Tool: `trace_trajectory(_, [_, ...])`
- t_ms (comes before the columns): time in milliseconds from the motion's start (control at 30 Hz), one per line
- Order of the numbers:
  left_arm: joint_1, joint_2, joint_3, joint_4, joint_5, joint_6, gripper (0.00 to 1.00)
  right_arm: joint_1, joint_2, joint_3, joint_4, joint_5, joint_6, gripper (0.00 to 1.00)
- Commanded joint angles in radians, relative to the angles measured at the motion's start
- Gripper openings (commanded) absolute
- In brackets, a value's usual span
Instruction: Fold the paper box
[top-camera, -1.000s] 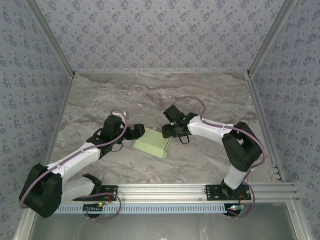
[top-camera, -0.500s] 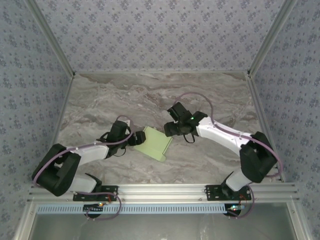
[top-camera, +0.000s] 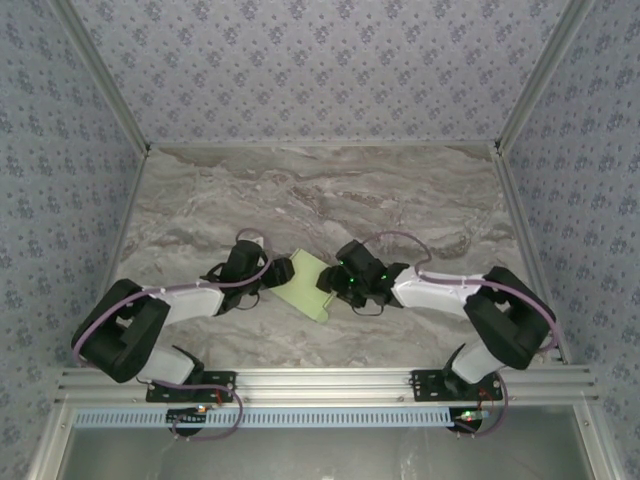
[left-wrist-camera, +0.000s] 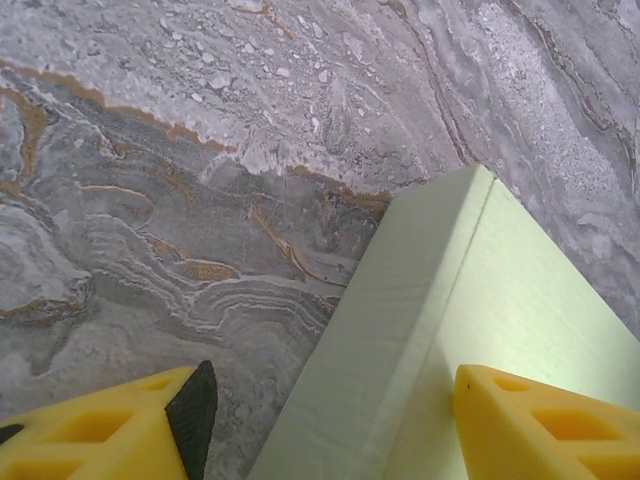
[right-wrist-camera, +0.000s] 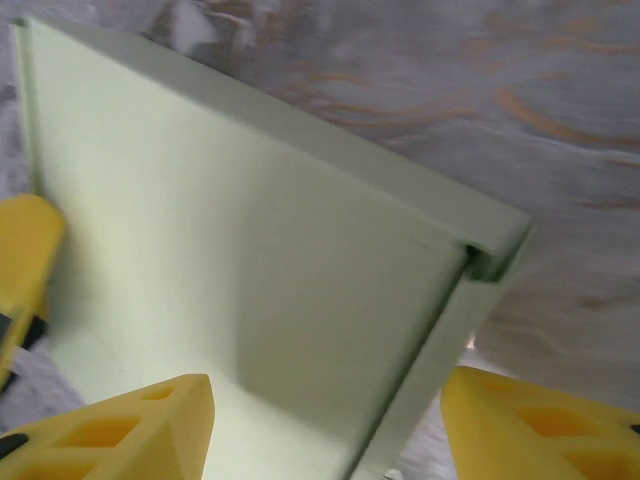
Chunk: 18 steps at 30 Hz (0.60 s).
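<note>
Grey marbled stone counter (top-camera: 400, 200), with the pale green card box (top-camera: 305, 284) lying mid-counter, mostly formed. The left end effector (top-camera: 284, 271) straddles its left wall and the right end effector (top-camera: 331, 283) its right corner. Both have their jaws apart, nothing pinched. Looks like wall-creasing; next they'd need to squeeze squarely.

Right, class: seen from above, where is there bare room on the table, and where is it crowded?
Bare table runs from the box to the back wall; a strip lies between box and rail. Crowded in the middle: left gripper and right gripper flank the box.
</note>
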Motion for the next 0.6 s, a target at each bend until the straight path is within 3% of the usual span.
trace_trajectory(0, [-0.003,0.014,-0.014,-0.117,-0.02,-0.023,0.64,-0.029,0.07,0.059,0.123,-0.027,0.043,0.64])
trace_trajectory(300, [-0.001,-0.042,-0.021,-0.143,-0.033,-0.043,0.68,-0.19,0.174,0.215,0.071,-0.055,-0.279,0.67])
trace_trajectory(400, [-0.002,-0.043,-0.017,-0.14,-0.014,-0.056,0.68,-0.261,0.17,0.252,0.06,-0.143,-0.377,0.68])
trace_trajectory(567, [-0.002,-0.096,-0.006,-0.191,-0.018,-0.05,0.71,-0.338,0.062,0.275,-0.192,-0.11,-0.585,0.71])
